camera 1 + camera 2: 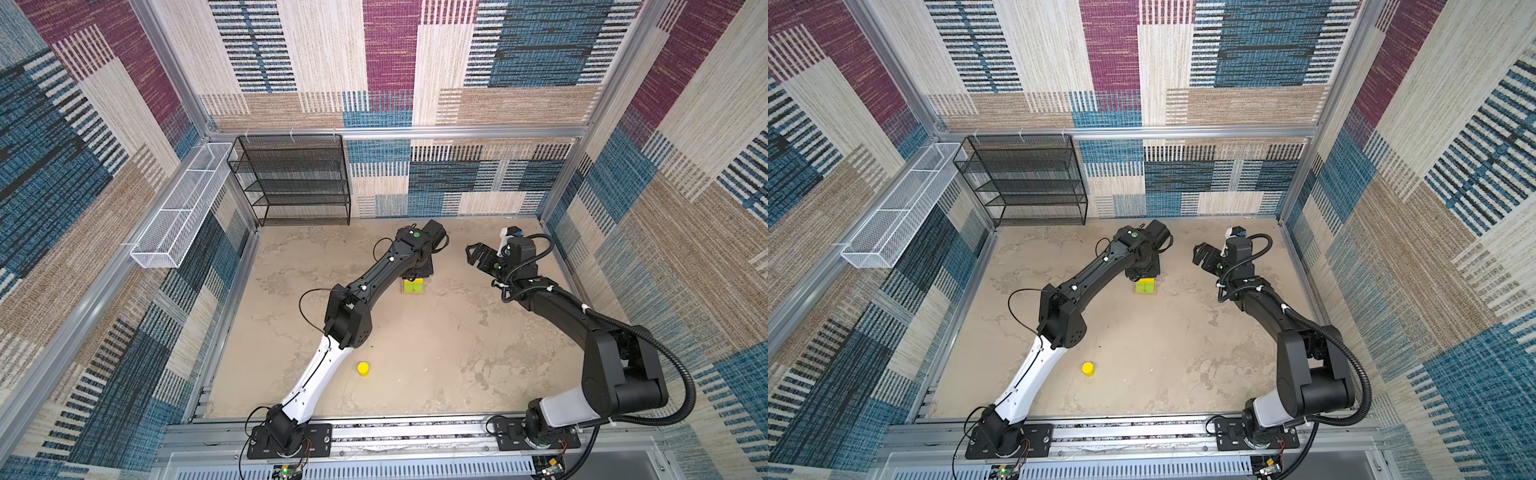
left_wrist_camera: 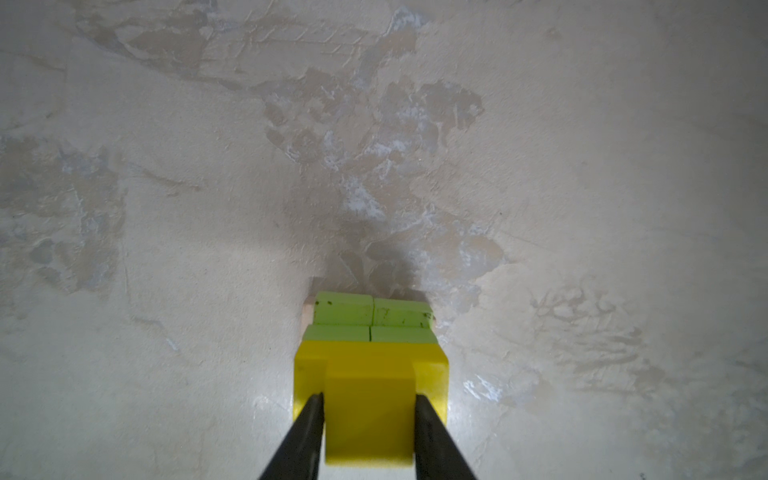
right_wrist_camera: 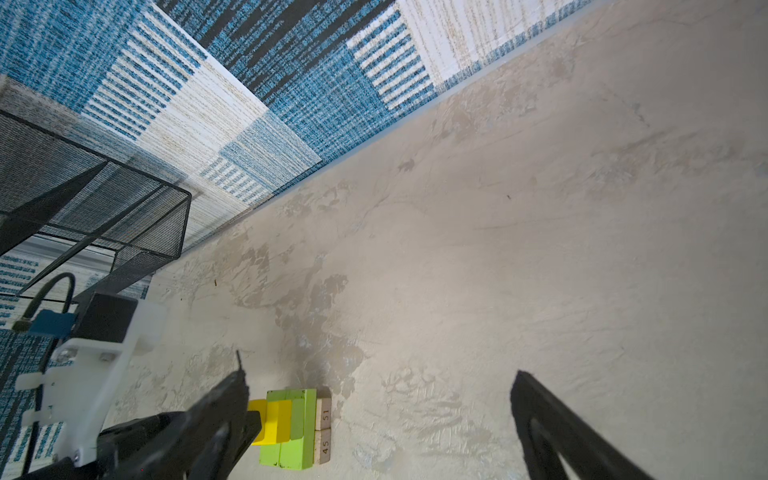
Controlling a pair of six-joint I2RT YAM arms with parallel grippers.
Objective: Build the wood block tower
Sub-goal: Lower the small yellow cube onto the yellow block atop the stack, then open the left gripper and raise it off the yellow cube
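Note:
The tower [image 1: 414, 287] stands mid-table toward the back, seen in both top views [image 1: 1145, 286]. In the right wrist view its tan planks [image 3: 325, 428] lie lowest, with lime-green blocks [image 3: 297, 432] on them. A long yellow bar [image 2: 370, 357] lies across the green blocks [image 2: 372, 316]. My left gripper [image 2: 369, 399] is shut on a yellow cube [image 2: 369, 432] that sits on that bar. A yellow cylinder [image 1: 363, 368] stands alone near the front, beside the left arm. My right gripper [image 1: 473, 253] hangs open and empty to the right of the tower, its fingers [image 3: 536, 407] wide apart.
A black mesh shelf [image 1: 299, 178] stands against the back wall at the left. A white wire basket [image 1: 178, 208] hangs on the left wall. Patterned walls close in the table on three sides, and the arm bases sit on the front rail [image 1: 415, 436].

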